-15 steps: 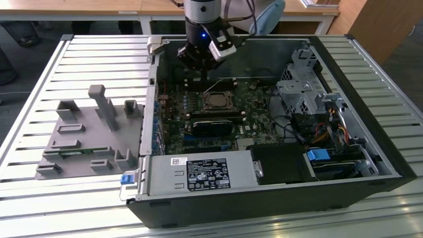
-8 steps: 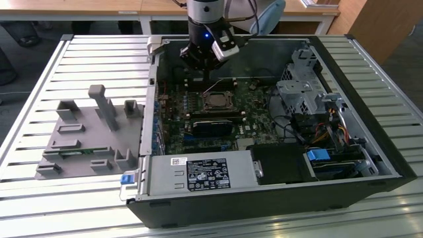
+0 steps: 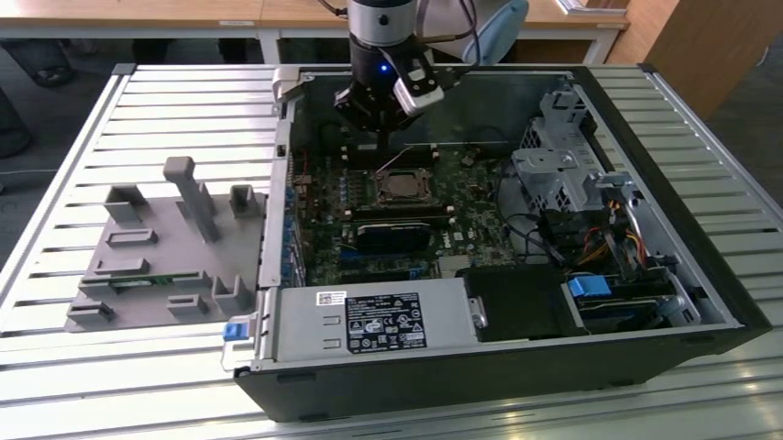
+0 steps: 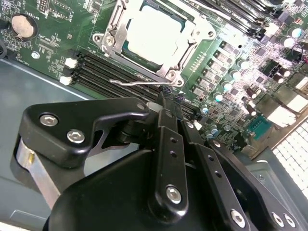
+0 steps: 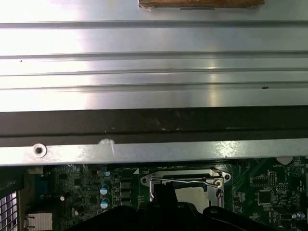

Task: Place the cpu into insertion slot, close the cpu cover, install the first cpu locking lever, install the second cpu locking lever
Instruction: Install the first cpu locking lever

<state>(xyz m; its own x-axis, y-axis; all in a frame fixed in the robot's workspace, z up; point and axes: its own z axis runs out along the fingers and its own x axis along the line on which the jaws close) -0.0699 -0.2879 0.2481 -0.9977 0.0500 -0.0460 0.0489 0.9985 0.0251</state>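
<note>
One locking lever (image 4: 137,82) ends right at your pincer (image 4: 169,98), which looks clenched; the cpu (image 4: 154,31) sits beneath the closed cpu cover (image 4: 113,21).

The label (image 3: 381,323) on the power supply (image 3: 303,313) is too small to read.

Chip (image 4: 154,30): small flat square with a pale silvery top, lying level in its seat and showing through the window of the frame above it.
Socket (image 4: 126,46): square and dark-edged, set in the green board (image 4: 53,48), with the chip in it.
Cover (image 4: 195,38): thin silvery metal frame, folded down flat over the chip's edges.
Lever (image 4: 137,82): thin wire rod running along the socket's side, next to the long black memory slots (image 4: 103,67). It is not hooked down.
</note>
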